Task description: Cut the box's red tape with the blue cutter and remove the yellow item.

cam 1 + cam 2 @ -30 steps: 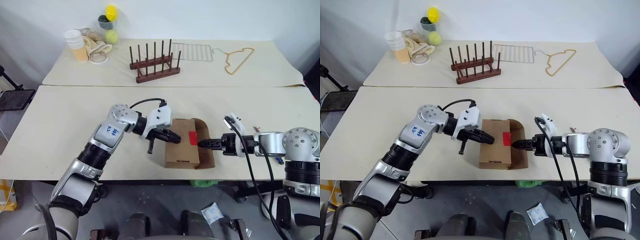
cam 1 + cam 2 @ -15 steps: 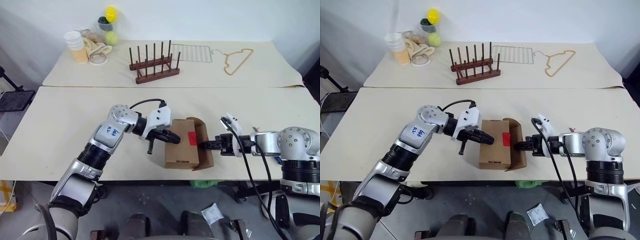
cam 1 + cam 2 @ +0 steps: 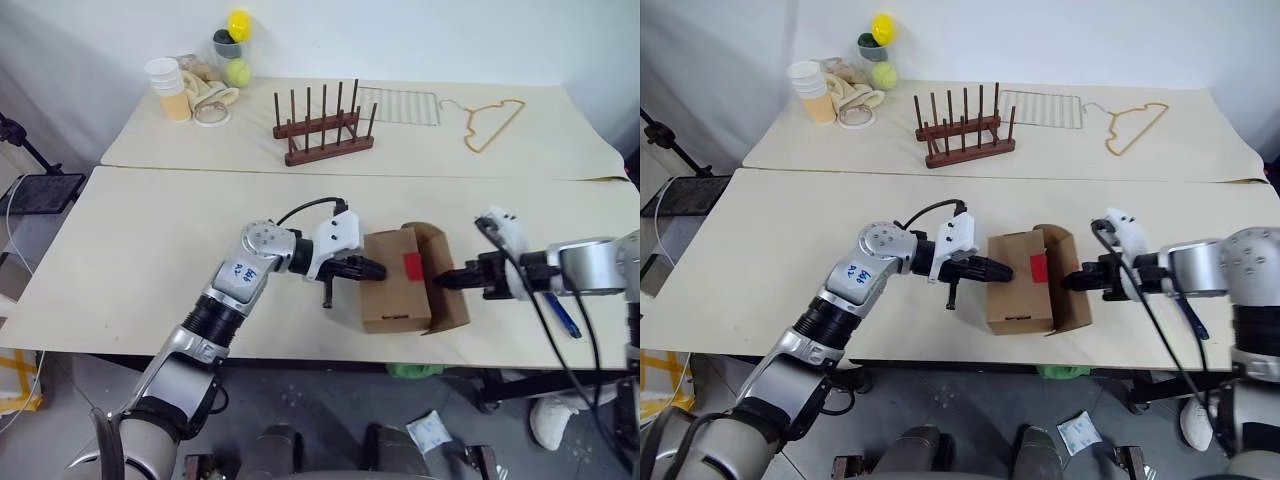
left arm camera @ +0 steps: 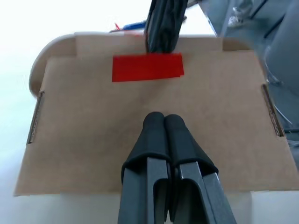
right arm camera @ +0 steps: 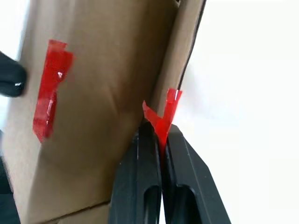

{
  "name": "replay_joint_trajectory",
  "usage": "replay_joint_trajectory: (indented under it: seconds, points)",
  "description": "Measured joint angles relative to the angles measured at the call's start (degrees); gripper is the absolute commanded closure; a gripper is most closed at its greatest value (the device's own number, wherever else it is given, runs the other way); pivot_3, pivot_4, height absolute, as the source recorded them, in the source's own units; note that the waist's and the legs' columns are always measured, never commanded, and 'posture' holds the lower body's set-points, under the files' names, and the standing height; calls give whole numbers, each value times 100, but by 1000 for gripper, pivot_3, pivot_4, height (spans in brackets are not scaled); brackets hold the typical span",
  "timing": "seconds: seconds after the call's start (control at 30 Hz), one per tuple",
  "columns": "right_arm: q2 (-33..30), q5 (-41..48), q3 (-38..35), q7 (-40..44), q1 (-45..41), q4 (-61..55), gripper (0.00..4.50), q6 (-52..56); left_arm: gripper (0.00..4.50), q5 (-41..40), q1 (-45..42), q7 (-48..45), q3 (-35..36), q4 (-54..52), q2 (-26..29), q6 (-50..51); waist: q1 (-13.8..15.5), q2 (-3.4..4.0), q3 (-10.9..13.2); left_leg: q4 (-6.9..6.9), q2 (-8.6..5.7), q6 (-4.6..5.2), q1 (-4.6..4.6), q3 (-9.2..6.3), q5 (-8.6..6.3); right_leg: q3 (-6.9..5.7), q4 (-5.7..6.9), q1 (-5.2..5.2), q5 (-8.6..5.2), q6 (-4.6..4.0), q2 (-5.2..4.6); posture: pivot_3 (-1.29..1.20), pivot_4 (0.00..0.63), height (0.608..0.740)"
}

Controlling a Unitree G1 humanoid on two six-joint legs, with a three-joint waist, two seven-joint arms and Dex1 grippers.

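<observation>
The box [image 3: 395, 282] stands near the near edge of the surface [image 3: 150, 260], hemmed in from both sides: the left tool [image 3: 376, 269] lies closed against its left top edge, and the right tool [image 3: 447, 281] is pinched on the raised flap [image 3: 447, 287] at its right. Left of the box the surface lies open. The blue cutter [image 3: 563, 315] lies far to the right. Farther back a wooden rack [image 3: 326, 128] stands well apart.
</observation>
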Motion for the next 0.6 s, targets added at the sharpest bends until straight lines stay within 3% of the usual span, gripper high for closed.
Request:
replay_joint_trajectory:
  seconds: [0.33,0.6]
  points:
    - [-1089,738,752,-685,-731,36,4472,1,4500,77,-384,803,171,993,-1043,-496,9,-10,6,9,0,6,-53,14,2,-6,1,-50,3,6,-8,0,150,740]
    - [-1604,874,1627,-744,-1450,-187,4472,1,4500,84,-384,838,168,1053,-1194,-491,23,-8,9,12,-10,7,-80,18,2,-20,0,-71,4,8,-7,0,150,740]
